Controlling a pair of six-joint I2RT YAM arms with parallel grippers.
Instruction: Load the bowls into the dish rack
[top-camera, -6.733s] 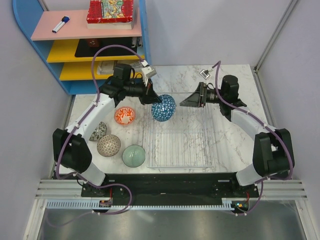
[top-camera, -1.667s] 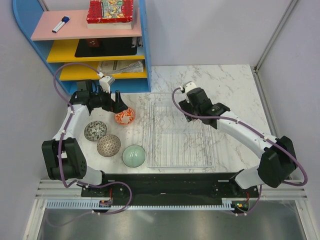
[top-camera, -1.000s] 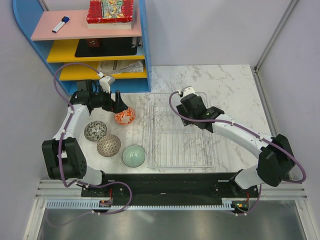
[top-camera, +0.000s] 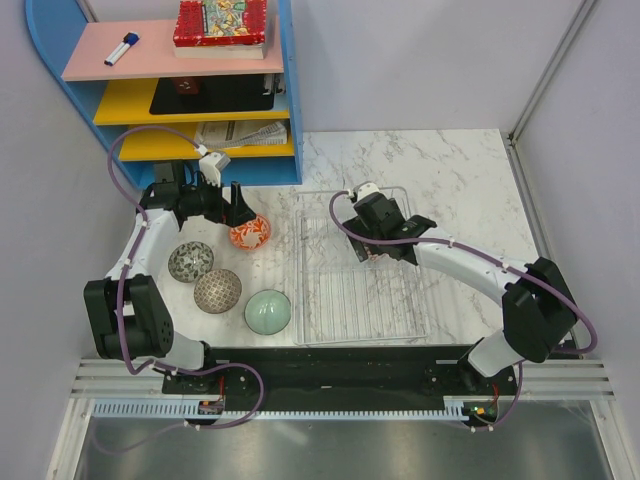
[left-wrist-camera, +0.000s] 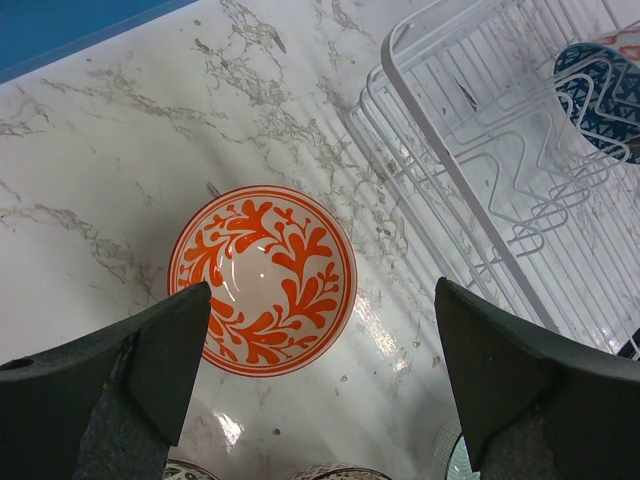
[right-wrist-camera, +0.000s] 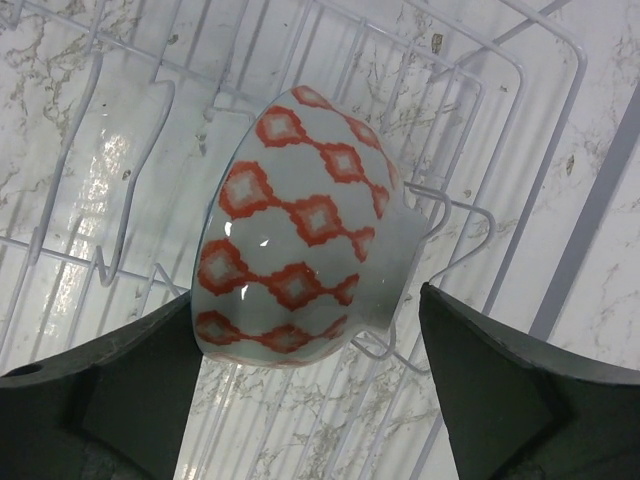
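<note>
The blue and red-white patterned bowl (right-wrist-camera: 300, 230) stands on edge in the wire slots of the dish rack (top-camera: 360, 300), near its far end. My right gripper (right-wrist-camera: 310, 400) is open around it; the left finger is close against the bowl and the right finger is apart from it. The left wrist view shows the same bowl (left-wrist-camera: 605, 95) at its top right. The orange floral bowl (left-wrist-camera: 262, 280) sits upright on the marble left of the rack. My left gripper (left-wrist-camera: 320, 400) hovers open above it, holding nothing. The grey speckled bowl (top-camera: 190, 261), brown lattice bowl (top-camera: 217, 291) and pale green bowl (top-camera: 268, 311) lie near the front left.
A blue shelf unit (top-camera: 200, 90) with books and a marker stands at the back left, close behind my left arm. The rack's raised rim (left-wrist-camera: 440, 150) lies just right of the orange bowl. Grey walls close in both sides of the table.
My right gripper has opened and let go of the patterned bowl, which now rests in the rack slots. The right arm moved down and slightly toward the front. The left arm has moved left and down, and its gripper has opened.
</note>
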